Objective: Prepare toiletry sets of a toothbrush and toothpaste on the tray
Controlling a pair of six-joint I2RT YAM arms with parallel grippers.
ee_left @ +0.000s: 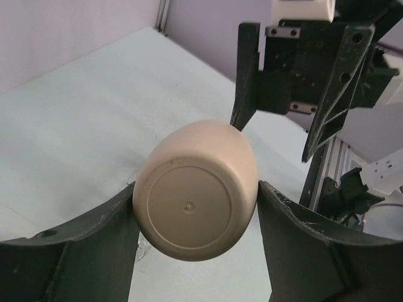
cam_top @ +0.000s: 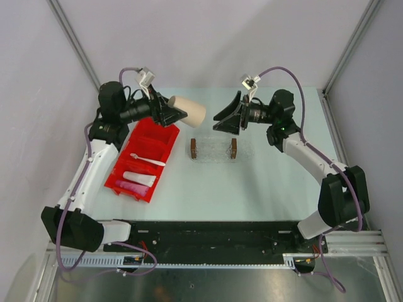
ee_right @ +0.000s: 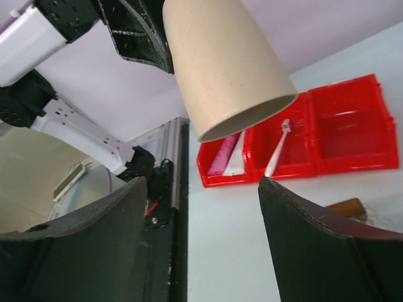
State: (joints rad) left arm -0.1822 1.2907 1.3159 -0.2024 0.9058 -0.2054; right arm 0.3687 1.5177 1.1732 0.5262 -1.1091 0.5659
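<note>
Our left gripper (cam_top: 175, 113) clamped the cup (cam_top: 191, 111) sideways in the air, mouth towards our right gripper (cam_top: 221, 119), spread wide and empty as if to take it, while toothbrush (cam_top: 148, 160), white tube (cam_top: 139, 178) and pink tube (cam_top: 129, 187) lay in the red bin (cam_top: 154, 135) beside the seemingly bare tray (cam_top: 213, 151).

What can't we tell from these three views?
Inside of the cup: no view looks in; left wrist shows only its base, in the left gripper.
Tray: right wrist shows one brown block; a finger of the right gripper and the frame edge cut the rest.
Pink tube: one end behind the cup rim in right wrist; tiny from above.
</note>
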